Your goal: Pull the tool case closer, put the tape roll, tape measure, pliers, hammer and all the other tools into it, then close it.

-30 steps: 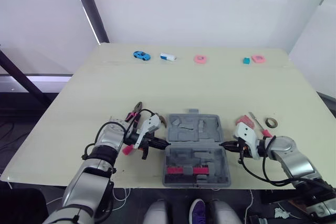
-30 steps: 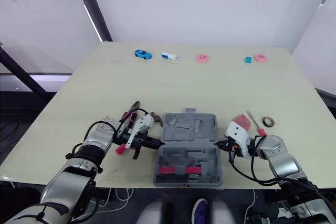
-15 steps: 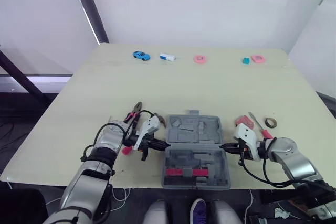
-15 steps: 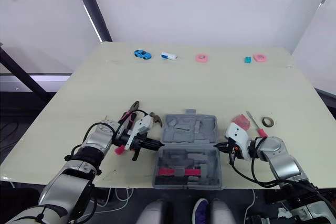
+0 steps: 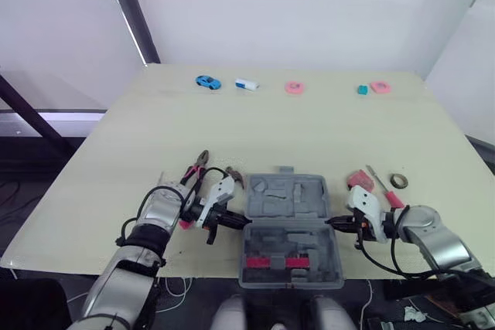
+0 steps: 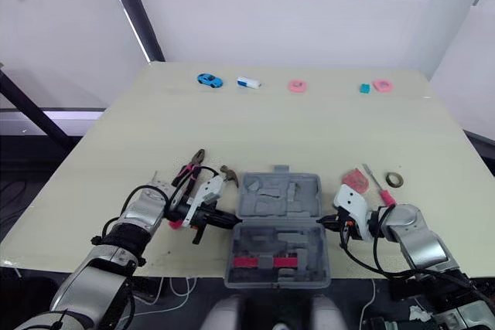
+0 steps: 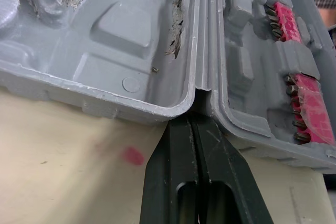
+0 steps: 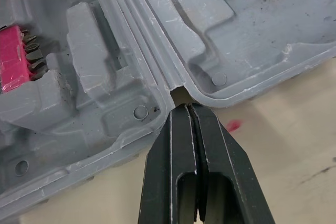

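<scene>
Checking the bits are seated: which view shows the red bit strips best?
Left wrist view: red bit strips are close, individual bits visible. Right wrist view catches part of them; eye views show small red bars.

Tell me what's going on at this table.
The robot has its left gripper and right gripper, both shut, tucked into the hinge notches at either side of the open case. Pliers and hammer lie left of it, tape measure, screwdriver and tape roll right of it, none packed yet.
</scene>
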You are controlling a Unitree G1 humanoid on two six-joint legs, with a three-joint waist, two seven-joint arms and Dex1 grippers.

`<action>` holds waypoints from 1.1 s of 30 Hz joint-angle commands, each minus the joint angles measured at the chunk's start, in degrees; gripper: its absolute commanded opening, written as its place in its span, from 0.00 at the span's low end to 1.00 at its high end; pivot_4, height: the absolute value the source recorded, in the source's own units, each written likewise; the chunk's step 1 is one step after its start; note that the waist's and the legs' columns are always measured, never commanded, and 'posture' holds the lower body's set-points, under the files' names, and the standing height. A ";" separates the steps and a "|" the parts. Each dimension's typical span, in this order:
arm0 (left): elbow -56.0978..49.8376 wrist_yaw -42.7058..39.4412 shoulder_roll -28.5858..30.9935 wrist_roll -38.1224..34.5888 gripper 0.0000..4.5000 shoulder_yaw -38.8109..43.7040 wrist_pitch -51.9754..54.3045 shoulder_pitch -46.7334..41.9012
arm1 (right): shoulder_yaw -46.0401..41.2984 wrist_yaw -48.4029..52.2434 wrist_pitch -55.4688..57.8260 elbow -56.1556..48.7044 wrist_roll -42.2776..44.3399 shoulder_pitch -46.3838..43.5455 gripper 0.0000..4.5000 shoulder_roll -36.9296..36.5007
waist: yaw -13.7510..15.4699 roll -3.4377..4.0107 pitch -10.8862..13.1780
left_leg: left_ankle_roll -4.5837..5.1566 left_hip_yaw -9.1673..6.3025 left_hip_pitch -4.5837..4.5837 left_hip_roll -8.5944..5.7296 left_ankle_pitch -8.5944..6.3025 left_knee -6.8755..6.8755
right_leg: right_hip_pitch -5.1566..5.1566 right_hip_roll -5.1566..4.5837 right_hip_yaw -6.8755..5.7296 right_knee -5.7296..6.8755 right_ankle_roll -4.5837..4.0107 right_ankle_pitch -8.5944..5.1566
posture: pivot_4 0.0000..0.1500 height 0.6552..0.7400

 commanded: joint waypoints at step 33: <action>-6.43 -4.02 4.94 -4.43 0.01 -6.25 1.20 3.37 | 3.18 2.32 5.82 -6.79 3.55 2.77 0.00 -2.02 | -0.01 0.00 0.00 | 0.00 -0.09 0.00 0.00 0.00 0.01 | 0.02 0.00 -0.06 0.00 -0.02 -0.02 | 1.00 0.99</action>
